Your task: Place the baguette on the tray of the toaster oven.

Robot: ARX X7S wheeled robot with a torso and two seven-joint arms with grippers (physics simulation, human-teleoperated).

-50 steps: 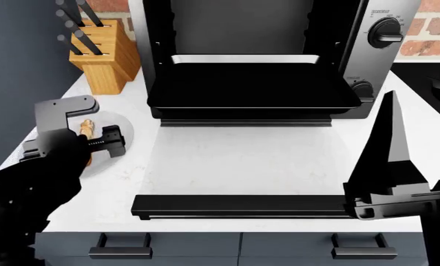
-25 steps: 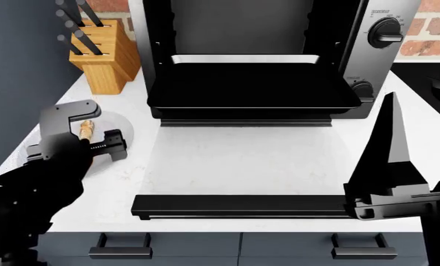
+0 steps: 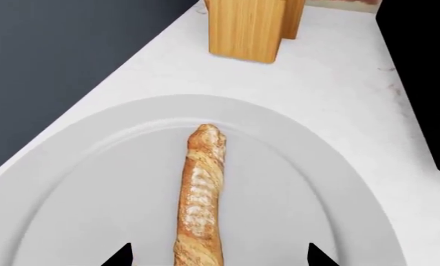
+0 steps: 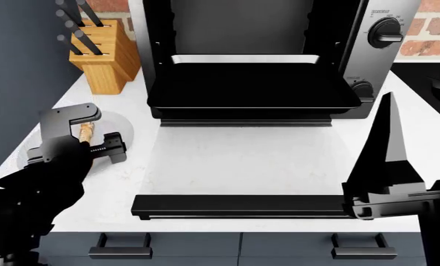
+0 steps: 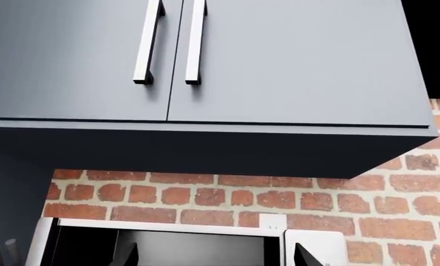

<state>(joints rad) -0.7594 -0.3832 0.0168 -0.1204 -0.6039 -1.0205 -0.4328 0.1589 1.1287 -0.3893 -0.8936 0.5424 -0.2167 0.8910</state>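
Note:
The golden-tan baguette [image 3: 200,199] lies lengthwise on a round light grey plate [image 3: 301,183] at the counter's left; in the head view only a short piece of the baguette [image 4: 85,131] shows between the fingers. My left gripper [image 3: 218,257] [image 4: 87,133] is open just above it, one dark fingertip [image 3: 122,256] on each side of the loaf's near end, not touching it. The black tray [image 4: 253,88] sticks out of the open toaster oven [image 4: 375,55]. My right gripper [image 4: 386,111] [image 5: 216,257] is open and holds nothing; it points upward at the counter's front right.
The oven door [image 4: 242,160] lies flat on the counter, its black bar handle [image 4: 242,206] near the front edge. A wooden knife block [image 4: 107,55] [image 3: 246,27] stands behind the plate. A dark wall runs along the left. The right wrist view shows upper cabinets [image 5: 205,61] and brick wall [image 5: 228,199].
My left gripper has shifted slightly toward the counter's front and lower over the plate, covering more of the baguette. The right arm has stayed put.

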